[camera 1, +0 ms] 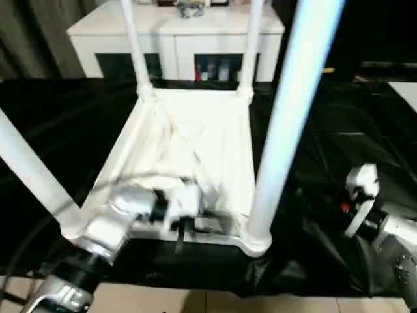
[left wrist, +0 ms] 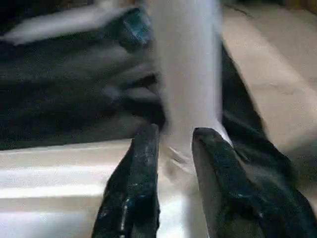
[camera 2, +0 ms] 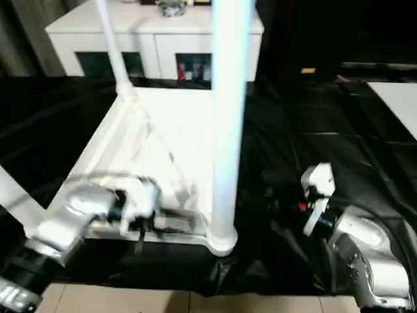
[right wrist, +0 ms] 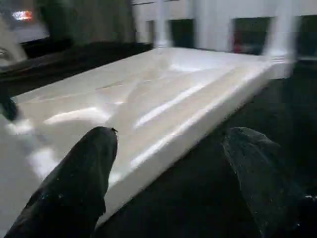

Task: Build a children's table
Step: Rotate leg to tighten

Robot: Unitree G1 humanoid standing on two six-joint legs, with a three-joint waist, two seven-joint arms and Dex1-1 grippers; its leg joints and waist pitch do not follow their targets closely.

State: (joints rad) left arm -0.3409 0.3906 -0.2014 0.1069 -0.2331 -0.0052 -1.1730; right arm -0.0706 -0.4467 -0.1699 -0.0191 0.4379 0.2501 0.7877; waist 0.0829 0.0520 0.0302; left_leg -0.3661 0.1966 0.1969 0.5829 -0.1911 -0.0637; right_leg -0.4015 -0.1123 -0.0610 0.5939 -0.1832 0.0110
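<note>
The white tabletop [camera 1: 195, 130] lies upside down on a black cloth, ribbed underside up. Tapered white legs stand in its corner sockets: far left leg [camera 1: 133, 45], far right leg [camera 1: 251, 45], near left leg [camera 1: 29, 169] and near right leg [camera 1: 290, 117]. My left gripper [left wrist: 173, 163] hovers over the tabletop's near edge, open by a narrow gap, its fingertips just short of the near right leg's base [left wrist: 188, 99]. My right gripper [right wrist: 168, 163] is wide open and empty, low over the cloth to the right of the tabletop edge [right wrist: 198, 119].
A white cabinet [camera 1: 176, 39] with glass doors stands behind the tabletop. The black cloth [camera 1: 65, 117] covers the work surface on all sides. Light floor [camera 1: 195, 303] shows just past the near edge. A white sheet corner [camera 2: 397, 104] lies far right.
</note>
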